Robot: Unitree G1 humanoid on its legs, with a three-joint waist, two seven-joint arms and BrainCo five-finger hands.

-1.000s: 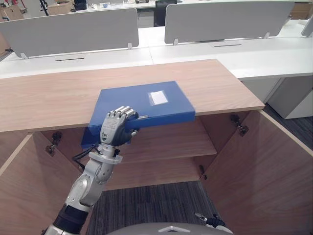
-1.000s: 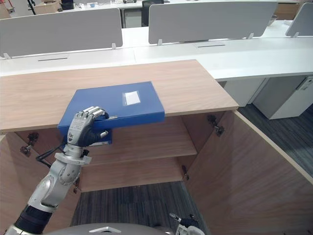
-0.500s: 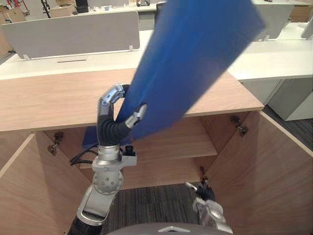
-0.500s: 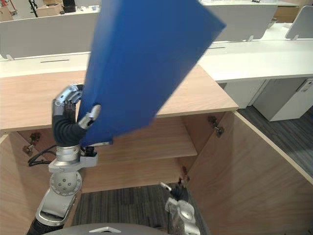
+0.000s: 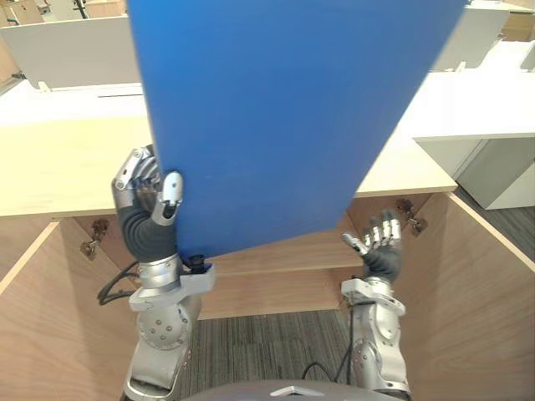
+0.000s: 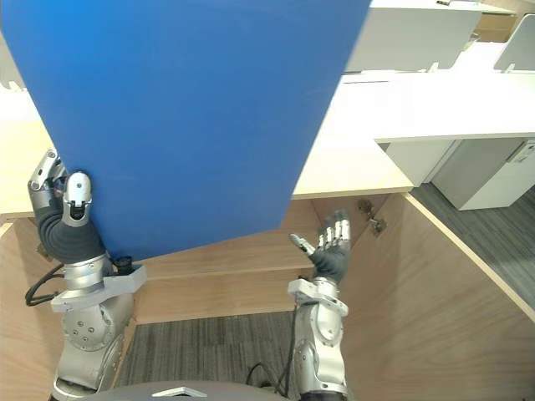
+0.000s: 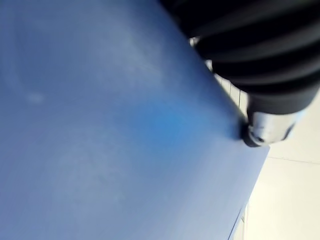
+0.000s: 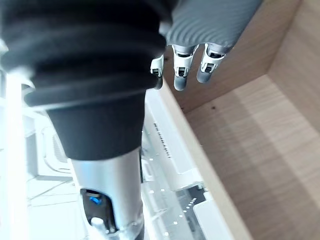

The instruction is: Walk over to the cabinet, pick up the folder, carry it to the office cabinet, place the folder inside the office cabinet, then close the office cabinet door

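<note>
The blue folder (image 5: 284,117) stands lifted up on edge close to my head, hiding most of the wooden cabinet top (image 5: 67,175). My left hand (image 5: 150,188) grips its lower left corner, thumb on the near face and fingers curled behind. In the left wrist view the folder's blue face (image 7: 100,125) lies right against the hand. My right hand (image 5: 378,246) is raised just right of the folder's lower right corner, fingers straight and spread, touching nothing. It hangs in front of the open cabinet's shelf (image 5: 284,251).
The cabinet's right door (image 5: 485,292) and left door (image 5: 42,326) both swing out toward me. White desks (image 5: 485,100) with grey divider screens (image 5: 67,50) stand behind the cabinet. Dark carpet (image 5: 267,347) lies between the doors.
My left hand has raised the folder higher and turned it more upright, so it now hides more of the scene. My right hand has risen from low down to shelf height.
</note>
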